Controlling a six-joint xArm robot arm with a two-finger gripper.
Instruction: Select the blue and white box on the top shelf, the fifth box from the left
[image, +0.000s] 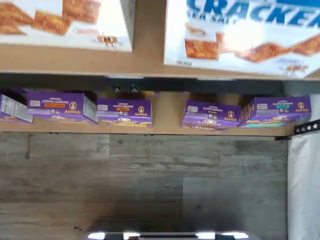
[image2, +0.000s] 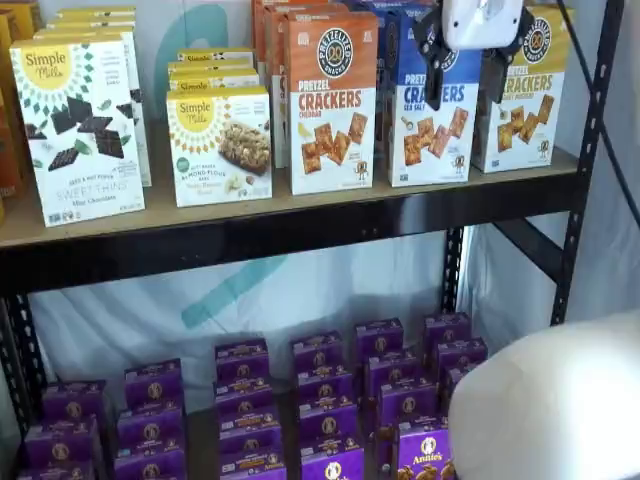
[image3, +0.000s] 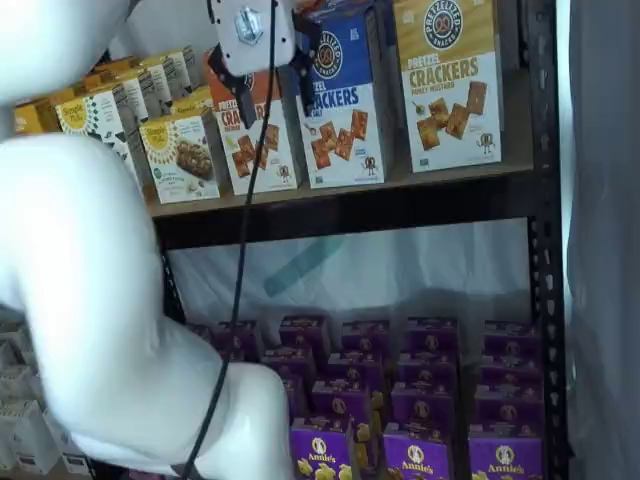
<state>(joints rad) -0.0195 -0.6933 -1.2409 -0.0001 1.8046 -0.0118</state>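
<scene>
Hanging spread before the blue and white box (image2: 433, 110) on the top shelf (image2: 300, 235), the pincer (image2: 467, 62) holds nothing.

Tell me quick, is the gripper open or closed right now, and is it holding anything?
Gripper: open, holding nothing, in front of the blue and white box on the top shelf.

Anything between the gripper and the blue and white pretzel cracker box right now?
Nothing visible. In both shelf views the open gripper hangs in front of the blue and white box on the top shelf, fingers apart. The orange-topped box and yellow-topped box stand beside it, not in front.
</scene>
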